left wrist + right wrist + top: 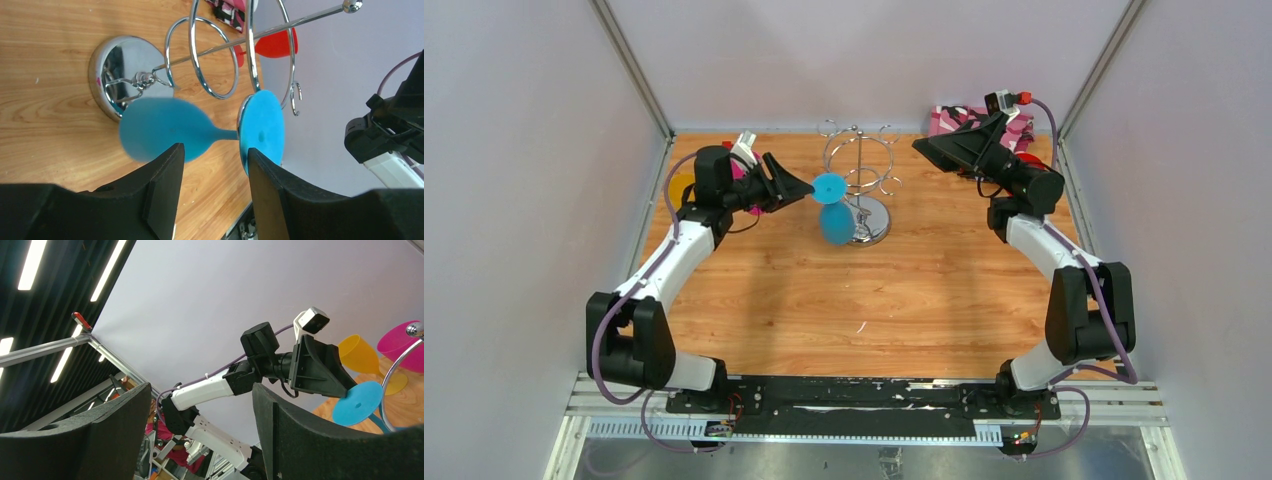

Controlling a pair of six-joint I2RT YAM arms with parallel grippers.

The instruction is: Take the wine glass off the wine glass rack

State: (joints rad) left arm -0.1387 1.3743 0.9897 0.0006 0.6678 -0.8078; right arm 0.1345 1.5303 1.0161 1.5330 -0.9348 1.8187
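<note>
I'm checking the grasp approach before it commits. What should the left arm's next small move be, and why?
Probably ease the left gripper forward, jaws open: the blue wine glass hangs foot-up from the wine glass rack, and its stem lies just beyond the fingertips, not yet between them.

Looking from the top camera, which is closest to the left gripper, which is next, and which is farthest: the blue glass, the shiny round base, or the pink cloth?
1. The blue wine glass, right at the left gripper.
2. The wine glass rack's round base, just past the glass, mid-table.
3. The pink cloth, in the far back right corner.
</note>
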